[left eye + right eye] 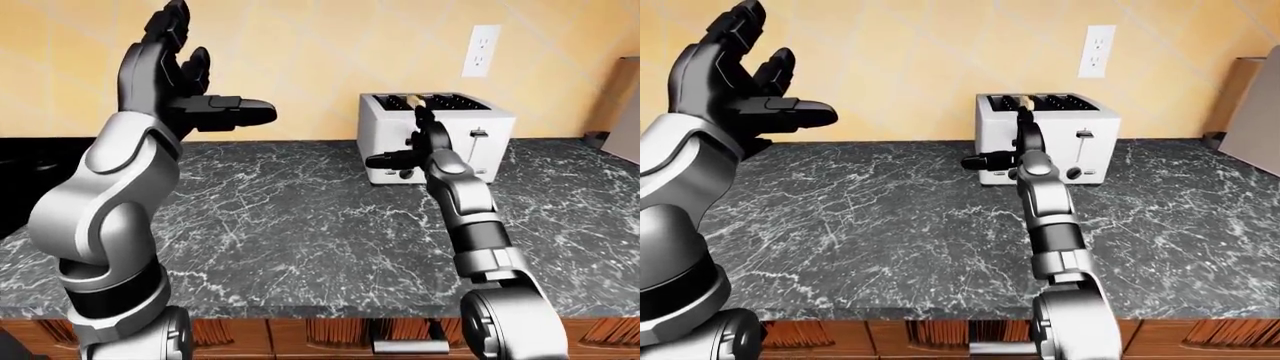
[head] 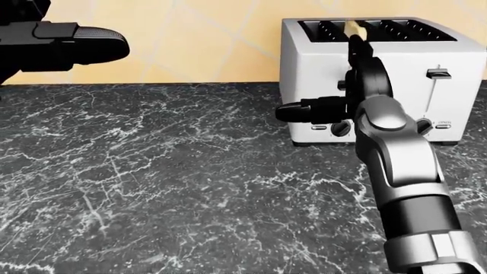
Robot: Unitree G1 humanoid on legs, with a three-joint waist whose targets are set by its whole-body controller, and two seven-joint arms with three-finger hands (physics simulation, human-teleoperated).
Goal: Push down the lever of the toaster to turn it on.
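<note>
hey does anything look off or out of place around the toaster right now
Nothing looks spilled, tipped or damaged. The toaster stands upright on the counter, bread showing in a slot. Its right-side lever is up, while the right hand is raised against the toaster's front, left of that lever.

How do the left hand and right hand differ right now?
The left hand is raised high, away from everything, fingers spread; the right hand is stretched out against the toaster, fingers up along its face. The left hand stands far from the toaster's levers; the right hand is on the left one, pushing it down. Both are open and empty.
</note>
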